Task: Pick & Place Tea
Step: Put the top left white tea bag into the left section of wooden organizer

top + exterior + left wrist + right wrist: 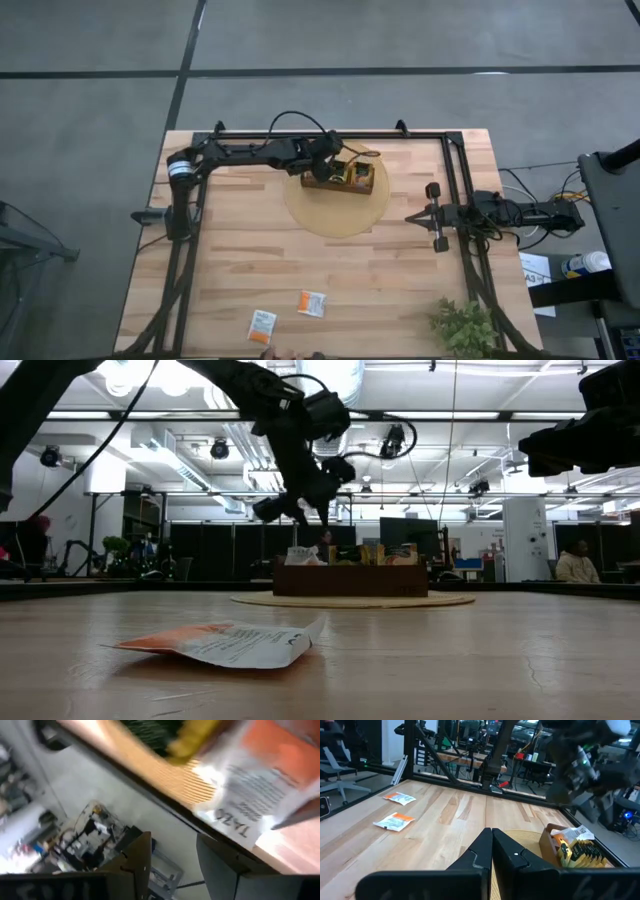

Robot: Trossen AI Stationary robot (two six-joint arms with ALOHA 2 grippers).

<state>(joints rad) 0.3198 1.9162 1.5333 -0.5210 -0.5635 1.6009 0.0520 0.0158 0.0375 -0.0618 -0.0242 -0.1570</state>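
Observation:
My left gripper (333,160) hangs open over the brown wooden tray (340,180), which stands on a round tan mat (335,215) at the far middle of the table. In the low view it (300,510) is clear above the tray (350,578). Nothing is between its fingers (172,855); a white-and-orange tea packet (255,790) lies just beyond them in the tray, beside yellow-green packets (575,851). Two more white-and-orange tea packets (312,303) (262,326) lie flat near the table's front edge. My right gripper (437,216) waits shut at the right side.
A small green plant (463,325) stands at the near right corner. Black frame rails (455,180) run along the table's far and side edges. Bare wood lies between the mat and the two loose packets (394,821).

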